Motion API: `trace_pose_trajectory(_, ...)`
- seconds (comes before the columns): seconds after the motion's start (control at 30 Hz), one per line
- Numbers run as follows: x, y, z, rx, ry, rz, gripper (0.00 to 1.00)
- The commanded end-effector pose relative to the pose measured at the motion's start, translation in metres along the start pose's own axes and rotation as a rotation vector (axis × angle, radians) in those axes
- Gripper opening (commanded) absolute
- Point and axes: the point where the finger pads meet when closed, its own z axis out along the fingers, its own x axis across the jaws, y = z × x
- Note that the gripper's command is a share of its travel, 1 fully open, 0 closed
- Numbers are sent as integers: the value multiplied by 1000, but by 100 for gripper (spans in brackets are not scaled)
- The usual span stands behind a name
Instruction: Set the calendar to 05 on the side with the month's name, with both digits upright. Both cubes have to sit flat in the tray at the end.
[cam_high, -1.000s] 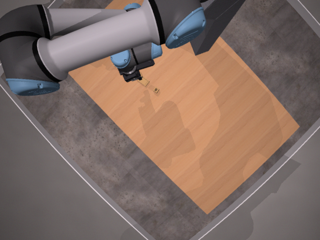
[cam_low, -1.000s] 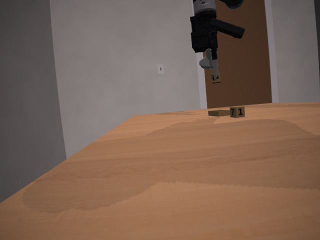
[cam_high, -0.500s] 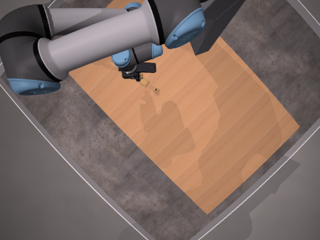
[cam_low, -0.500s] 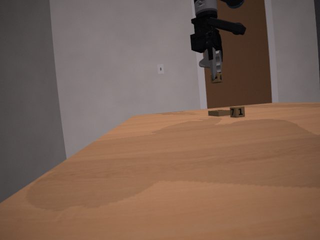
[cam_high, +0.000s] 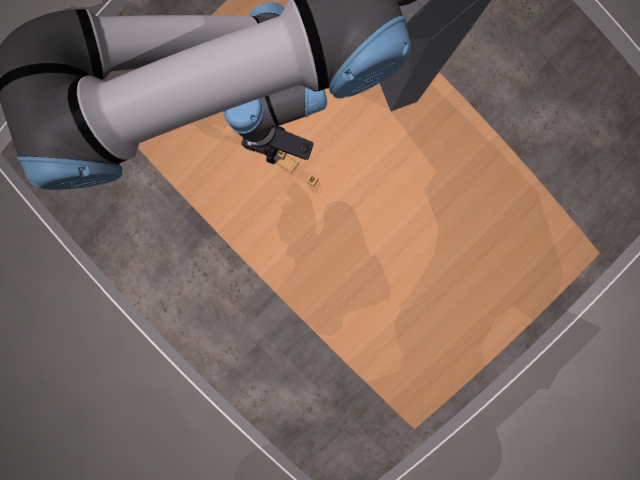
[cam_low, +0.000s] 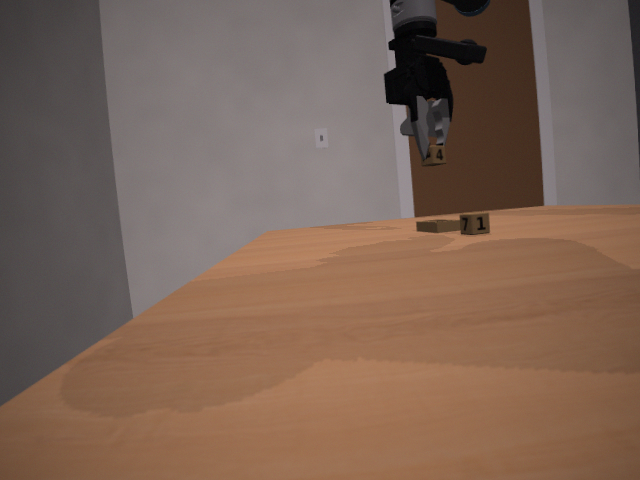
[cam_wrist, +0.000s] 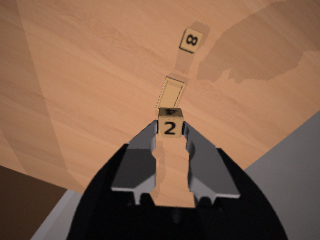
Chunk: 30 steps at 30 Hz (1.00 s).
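Observation:
My gripper (cam_low: 433, 147) is shut on a small wooden number cube (cam_low: 433, 155) and holds it well above the table. The cube shows a 4 in the exterior view and a 2 in the wrist view (cam_wrist: 170, 128). The empty calendar tray (cam_low: 437, 225) lies flat on the table below the held cube; it also shows in the wrist view (cam_wrist: 172, 93) and in the top view (cam_high: 288, 165). The second cube (cam_low: 474, 224) stands on the table just beside the tray, showing 7 and 1; its top shows 8 in the wrist view (cam_wrist: 190, 40).
The wooden table top (cam_high: 372, 232) carries the arm's broad shadows. The arm's big links (cam_high: 196, 67) hang over the table's far corner. A wall and a brown door (cam_low: 491, 129) stand behind the table.

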Motion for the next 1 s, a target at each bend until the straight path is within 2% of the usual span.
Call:
trace_pose_trajectory(0.0,1,0,0,-5,-2,156,10)
trace_pose_trajectory(0.27,3,0,-1,-5,-1,381,10)
trace_pose_trajectory(0.37,3,0,-1,-5,-1,383,10)
trace_pose_trajectory(0.47,3,1,-1,-5,-1,513,10)
trace_pose_trajectory(0.87,4,3,-1,-5,0,820,10)
trace_pose_trajectory(0.97,4,3,-1,-5,0,824,10)
